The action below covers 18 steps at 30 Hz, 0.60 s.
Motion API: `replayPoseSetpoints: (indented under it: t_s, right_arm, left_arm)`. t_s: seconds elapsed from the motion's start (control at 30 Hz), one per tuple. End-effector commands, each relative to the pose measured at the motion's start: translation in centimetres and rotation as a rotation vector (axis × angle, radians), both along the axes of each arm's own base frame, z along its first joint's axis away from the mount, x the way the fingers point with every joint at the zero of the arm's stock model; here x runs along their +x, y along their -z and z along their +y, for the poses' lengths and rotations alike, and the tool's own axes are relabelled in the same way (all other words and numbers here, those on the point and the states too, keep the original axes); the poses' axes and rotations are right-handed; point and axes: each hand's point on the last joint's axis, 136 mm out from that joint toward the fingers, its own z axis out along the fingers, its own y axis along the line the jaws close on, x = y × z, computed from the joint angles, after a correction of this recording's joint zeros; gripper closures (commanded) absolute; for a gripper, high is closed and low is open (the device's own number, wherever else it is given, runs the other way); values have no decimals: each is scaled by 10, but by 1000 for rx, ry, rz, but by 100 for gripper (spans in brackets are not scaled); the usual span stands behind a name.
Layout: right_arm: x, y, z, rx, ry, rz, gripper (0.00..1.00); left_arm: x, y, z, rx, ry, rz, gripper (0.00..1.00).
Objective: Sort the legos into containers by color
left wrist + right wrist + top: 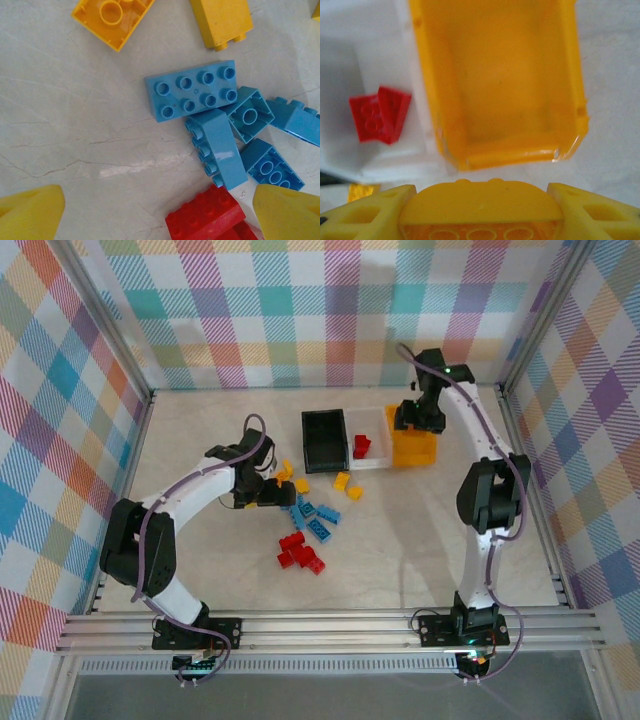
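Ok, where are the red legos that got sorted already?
In the top view, far centre, the red legos lie in the white bin, between the black bin and orange bin.

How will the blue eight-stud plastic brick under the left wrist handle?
This blue eight-stud plastic brick looks rigidly moulded. Lying flat, studs up, it shouldn't roll. Glossy sides may slip; the tipped blue brick touching it would likely shift.

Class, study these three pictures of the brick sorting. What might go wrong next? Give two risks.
1. The right fingers hold a yellow brick that looks close to the orange bin's rim; dropped here, it might bounce outside.
2. The open left fingers hang over tightly packed blue bricks beside a red brick; closing may catch two.
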Motion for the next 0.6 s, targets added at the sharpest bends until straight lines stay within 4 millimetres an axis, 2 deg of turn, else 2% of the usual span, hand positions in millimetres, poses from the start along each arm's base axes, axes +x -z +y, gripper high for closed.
replayPoseSetpoints:
  t_s: [0.0,0.13,0.23,0.37,0.57]
  right_arm:
    - [5,35,-7,31,90,107,40]
    - [22,51,-7,31,109,108,40]
    - [28,59,-5,42,122,115,38]
    - [33,59,-3,56,127,101,30]
    - [32,47,0,77,97,85,24]
  left_arm:
    - [-6,-13,-1,17,27,-10,3]
    - [-9,-18,-2,19,39,-17,3]
    - [-12,-21,-6,29,63,-18,3]
    - [-15,-24,-11,34,82,-18,3]
    - [-11,-33,-22,37,80,-42,3]
